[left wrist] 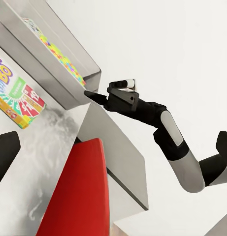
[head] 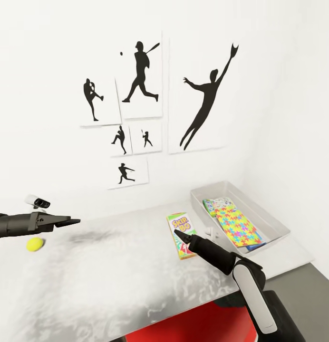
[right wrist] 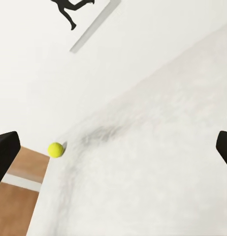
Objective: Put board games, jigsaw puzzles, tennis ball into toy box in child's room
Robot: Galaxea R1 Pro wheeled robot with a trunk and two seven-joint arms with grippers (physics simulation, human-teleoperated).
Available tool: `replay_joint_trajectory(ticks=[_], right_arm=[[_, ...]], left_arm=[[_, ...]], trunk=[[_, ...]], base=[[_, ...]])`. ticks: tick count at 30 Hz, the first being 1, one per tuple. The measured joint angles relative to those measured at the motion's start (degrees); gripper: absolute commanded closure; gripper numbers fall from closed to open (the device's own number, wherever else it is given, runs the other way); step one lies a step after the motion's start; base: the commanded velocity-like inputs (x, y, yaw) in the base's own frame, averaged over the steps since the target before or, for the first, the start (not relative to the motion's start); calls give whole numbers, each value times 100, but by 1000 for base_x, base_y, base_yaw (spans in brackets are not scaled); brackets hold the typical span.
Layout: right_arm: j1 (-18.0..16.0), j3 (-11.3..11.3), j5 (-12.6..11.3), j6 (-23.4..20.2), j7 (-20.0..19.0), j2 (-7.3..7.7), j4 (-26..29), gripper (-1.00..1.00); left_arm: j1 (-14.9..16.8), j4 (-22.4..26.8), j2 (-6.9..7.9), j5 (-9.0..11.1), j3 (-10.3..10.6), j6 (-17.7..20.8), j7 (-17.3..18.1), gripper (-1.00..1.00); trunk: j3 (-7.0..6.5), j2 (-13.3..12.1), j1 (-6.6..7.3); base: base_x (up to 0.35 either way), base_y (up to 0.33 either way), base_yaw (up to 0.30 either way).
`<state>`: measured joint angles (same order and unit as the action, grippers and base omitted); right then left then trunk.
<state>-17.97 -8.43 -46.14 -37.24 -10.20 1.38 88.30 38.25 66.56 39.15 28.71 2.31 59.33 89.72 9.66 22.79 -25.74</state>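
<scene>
Right claw [head: 176,232] hovers over the SKIP-BO box [head: 181,235]; left arm extends level.

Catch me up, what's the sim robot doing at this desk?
It's clearing toys into the toy box. A jigsaw puzzle already lies inside. The SKIP-BO game lies on the table beside the box, with the right gripper over it, holding nothing. The tennis ball sits near the far table edge, below the left gripper.
</scene>
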Motion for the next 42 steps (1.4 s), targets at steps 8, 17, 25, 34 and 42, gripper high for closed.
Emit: replay_joint_trajectory(ticks=[8,17,25,34,42], right_arm=[[0,0,0,-1,-6,0,0,-100],[0,1,-1,-17,-8,0,0,-100],[0,0,0,-4,-8,0,0,-100],[0,0,1,0,9,-5,0,-100],[-12,-101,93,-106,1358,-148,7,-100]], left_arm=[[0,-26,-1,6,0,-3,0,-100],[0,-40,4,9,0,-5,0,-100],[0,-40,3,7,0,-1,-1,-100],[0,-42,2,3,0,-1,0,-100],[0,-42,-8,1,0,-2,0,-100]], trunk=[[0,0,0],[0,0,0],[0,0,1],[0,0,0],[0,0,0]], base=[[47,29,0],[1,1,0],[41,28,0],[32,22,0],[1,1,0]])
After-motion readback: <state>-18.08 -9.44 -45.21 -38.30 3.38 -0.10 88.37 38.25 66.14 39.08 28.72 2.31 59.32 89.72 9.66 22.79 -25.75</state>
